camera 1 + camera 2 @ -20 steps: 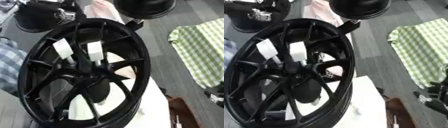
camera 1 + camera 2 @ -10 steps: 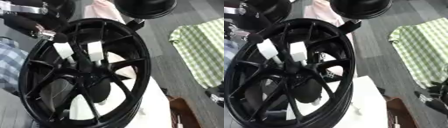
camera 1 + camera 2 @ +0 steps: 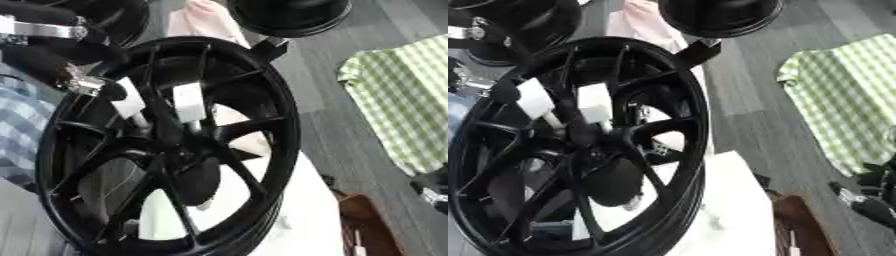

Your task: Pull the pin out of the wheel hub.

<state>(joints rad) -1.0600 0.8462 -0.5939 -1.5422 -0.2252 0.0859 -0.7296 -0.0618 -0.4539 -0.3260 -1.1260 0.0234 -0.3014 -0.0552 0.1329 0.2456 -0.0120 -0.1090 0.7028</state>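
Observation:
A black spoked wheel hub [image 3: 262,125] stands tilted on a white surface. Two white block-headed pins stick out near its centre, the left pin [image 3: 128,100] and the right pin [image 3: 188,102]. My left hand [image 3: 77,76], black with silver joints, reaches in from the upper left over the rim. One dark fingertip [image 3: 506,92] lies against the left pin's outer side, and nothing of the hand shows on the pin's other side. My right hand [image 3: 870,204] sits low at the right edge, away from the wheel and only partly in view.
More black wheels stand at the back, one at the top [image 3: 289,15] and one at the top left [image 3: 527,25]. A green checked cloth [image 3: 402,100] lies at the right, a pink cloth [image 3: 201,20] behind the hub, and a brown object [image 3: 367,225] at the bottom right.
My left hand has come down from the upper left corner to the rim and now touches the left pin. The wheel and both pins have stayed put.

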